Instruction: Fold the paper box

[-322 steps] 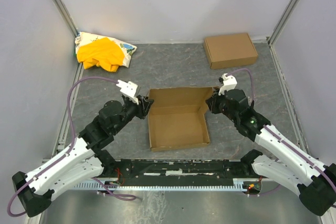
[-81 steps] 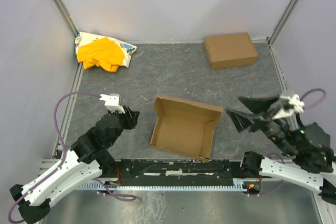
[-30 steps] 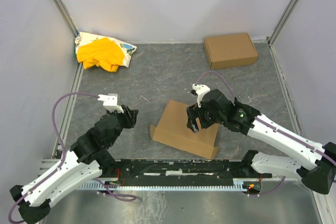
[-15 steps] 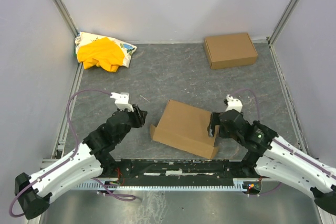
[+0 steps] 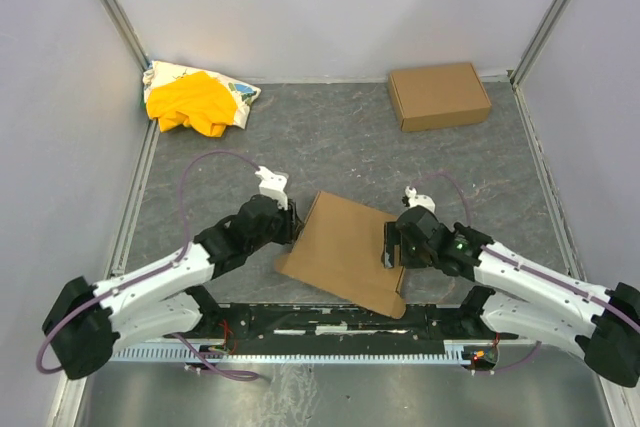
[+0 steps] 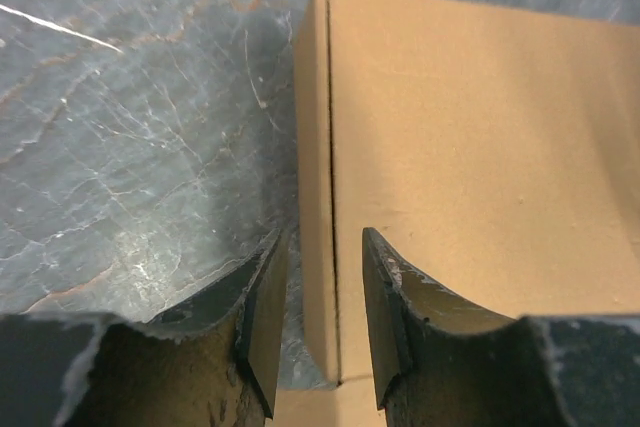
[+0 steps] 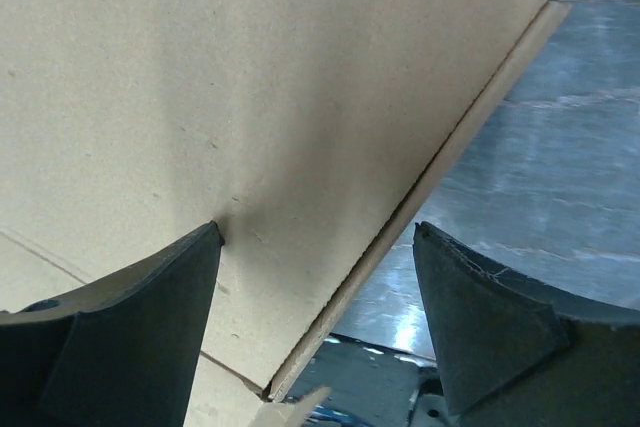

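Observation:
The paper box (image 5: 340, 252) lies in the middle of the table near the front, its brown lid folded down over the tray. My left gripper (image 5: 295, 225) is at the box's left edge. In the left wrist view its jaws (image 6: 325, 235) stand open astride the box's narrow left wall (image 6: 312, 197), with grey table showing beside the left finger (image 6: 262, 317). My right gripper (image 5: 390, 245) is at the box's right edge, open wide. In the right wrist view one finger (image 7: 150, 317) touches the lid (image 7: 250, 97) and the other finger (image 7: 480, 317) hangs beyond the edge.
A ready-made compact cardboard box (image 5: 439, 95) sits at the back right. A yellow-and-white cloth heap (image 5: 198, 99) lies in the back left corner. Walls close in three sides. The black base rail (image 5: 300, 322) runs along the near edge, under the paper box's near corner.
My left arm swung right up to the box's left edge. My right gripper drew back from the lid's middle to its right edge. The box shifted toward the front rail.

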Controlling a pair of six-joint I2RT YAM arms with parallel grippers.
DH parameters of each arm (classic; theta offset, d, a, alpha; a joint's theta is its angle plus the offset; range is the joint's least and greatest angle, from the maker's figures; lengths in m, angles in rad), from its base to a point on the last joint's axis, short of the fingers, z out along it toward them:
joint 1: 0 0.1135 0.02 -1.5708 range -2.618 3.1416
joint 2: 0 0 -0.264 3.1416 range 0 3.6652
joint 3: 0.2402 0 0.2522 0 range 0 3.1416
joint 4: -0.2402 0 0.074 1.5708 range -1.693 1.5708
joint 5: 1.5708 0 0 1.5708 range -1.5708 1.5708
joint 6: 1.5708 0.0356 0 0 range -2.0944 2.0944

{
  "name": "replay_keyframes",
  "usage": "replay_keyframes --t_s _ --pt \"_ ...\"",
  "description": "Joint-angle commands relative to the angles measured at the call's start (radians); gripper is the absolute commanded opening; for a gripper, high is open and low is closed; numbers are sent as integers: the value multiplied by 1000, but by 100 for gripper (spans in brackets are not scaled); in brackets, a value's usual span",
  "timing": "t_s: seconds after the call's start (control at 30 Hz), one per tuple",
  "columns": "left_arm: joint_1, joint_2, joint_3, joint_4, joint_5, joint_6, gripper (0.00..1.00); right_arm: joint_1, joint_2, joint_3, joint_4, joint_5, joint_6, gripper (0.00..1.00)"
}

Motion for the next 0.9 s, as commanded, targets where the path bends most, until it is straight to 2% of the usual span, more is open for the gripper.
replay_keyframes --t_s 0.0,0.23,0.5,0.7,0.87 --pt "-1 129 76 -37 99 87 42 -1 57 -43 73 -104 -1 86" --pt "-3 140 38 22 127 73 42 -4 74 -51 103 -29 4 87" --pt "-2 190 42 15 100 37 42 -70 316 117 187 -33 -137 89" --pt "-1 158 60 97 -5 28 42 -221 439 266 221 -114 -245 89" --pt "0 273 147 200 -83 82 42 -355 573 427 237 -231 -322 89"
